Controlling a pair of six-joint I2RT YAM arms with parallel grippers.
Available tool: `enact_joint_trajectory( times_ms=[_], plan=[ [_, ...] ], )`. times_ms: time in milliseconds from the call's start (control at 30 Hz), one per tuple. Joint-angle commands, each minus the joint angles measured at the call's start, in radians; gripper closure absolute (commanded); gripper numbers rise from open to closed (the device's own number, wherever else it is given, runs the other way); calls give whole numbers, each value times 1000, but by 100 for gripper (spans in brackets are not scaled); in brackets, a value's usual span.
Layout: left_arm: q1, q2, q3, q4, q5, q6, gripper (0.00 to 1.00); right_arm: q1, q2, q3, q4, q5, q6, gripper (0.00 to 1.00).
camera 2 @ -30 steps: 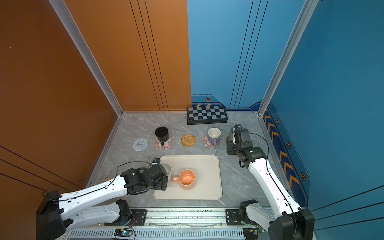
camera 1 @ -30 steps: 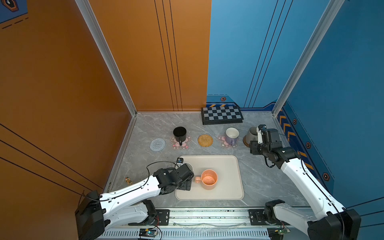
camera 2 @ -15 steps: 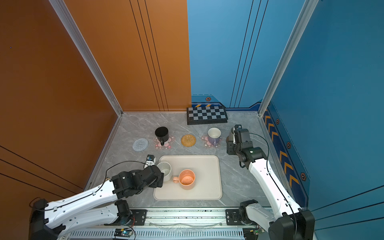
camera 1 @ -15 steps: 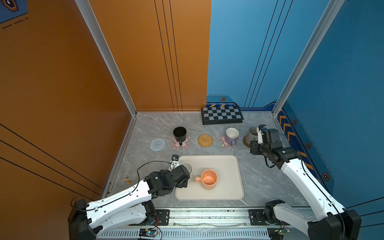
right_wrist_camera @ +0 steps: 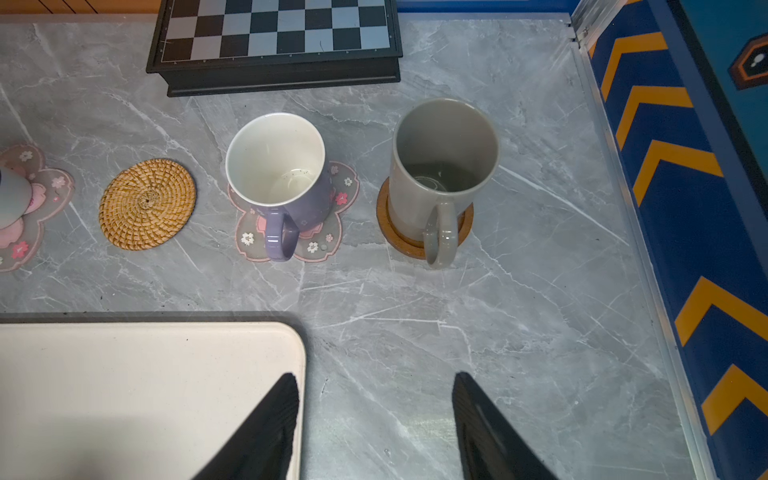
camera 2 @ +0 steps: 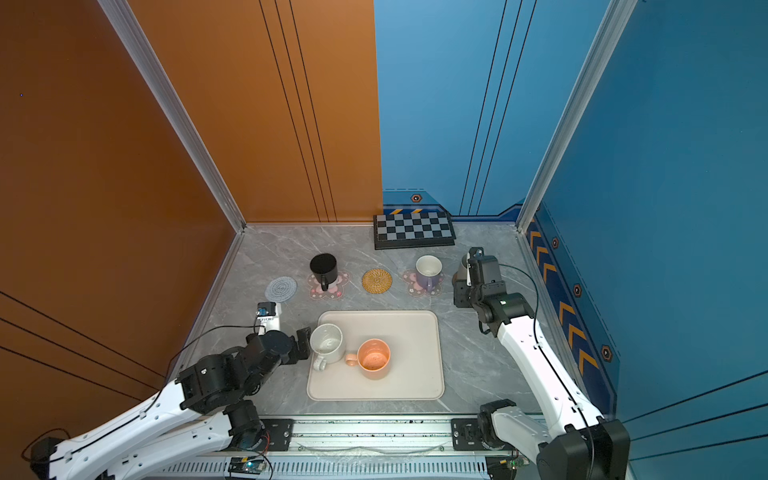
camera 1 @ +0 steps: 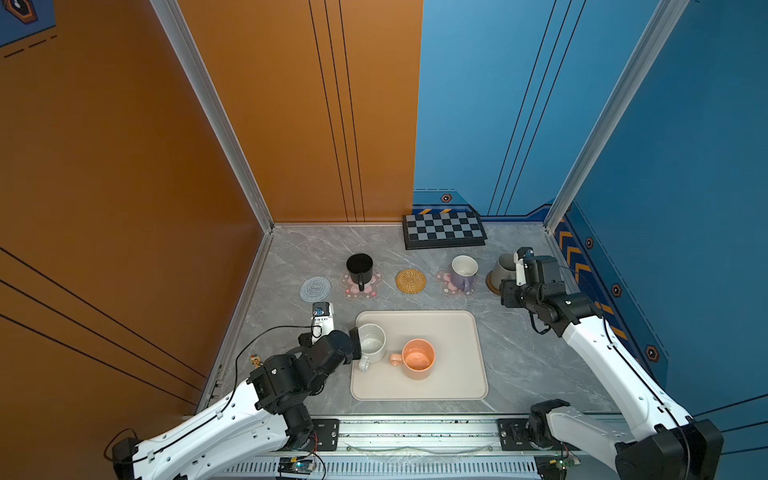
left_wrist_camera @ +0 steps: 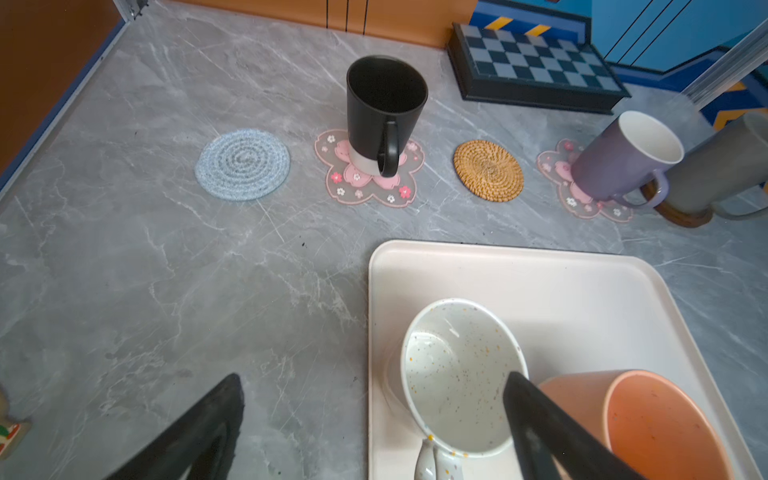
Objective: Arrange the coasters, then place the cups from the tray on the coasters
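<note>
On the cream tray stand a speckled white cup and a peach cup. My left gripper is open at the tray's left edge, one finger above the speckled cup's rim, the other over bare table. The black cup and the lavender cup stand on pink flower coasters. The grey cup stands on the brown coaster. The straw coaster and the grey-blue coaster are bare. My right gripper hangs open and empty between the grey cup and the tray's far right corner.
A black-and-grey checkered board lies against the back wall. Orange and blue walls close in the left, back and right sides of the table. A small figurine sits near the left wall. The arms' mounting rail runs along the front edge.
My left gripper has drawn back leftward off the tray, uncovering the speckled white cup. The right arm has stayed where it was.
</note>
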Motion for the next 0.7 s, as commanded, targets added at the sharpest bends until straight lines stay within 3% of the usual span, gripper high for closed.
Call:
enact_joint_trajectory(
  times_ms=[0, 267, 333, 500, 600, 667],
  plan=[
    [13, -35, -63, 137, 17, 129, 2, 16, 13, 37, -1, 42, 15, 39],
    [58, -128, -243, 487, 142, 236, 2, 30, 3, 60, -10, 68, -4, 39],
    [74, -122, -247, 509, 175, 287, 2, 33, 3, 66, -12, 70, -9, 39],
    [153, 11, -145, 345, 268, 215, 2, 39, 14, 75, -11, 73, -10, 39],
    [167, 48, -158, 401, 391, 204, 2, 48, 21, 77, -12, 75, -7, 40],
    [158, 49, -172, 422, 401, 193, 2, 56, 18, 74, -13, 78, -7, 40]
  ],
)
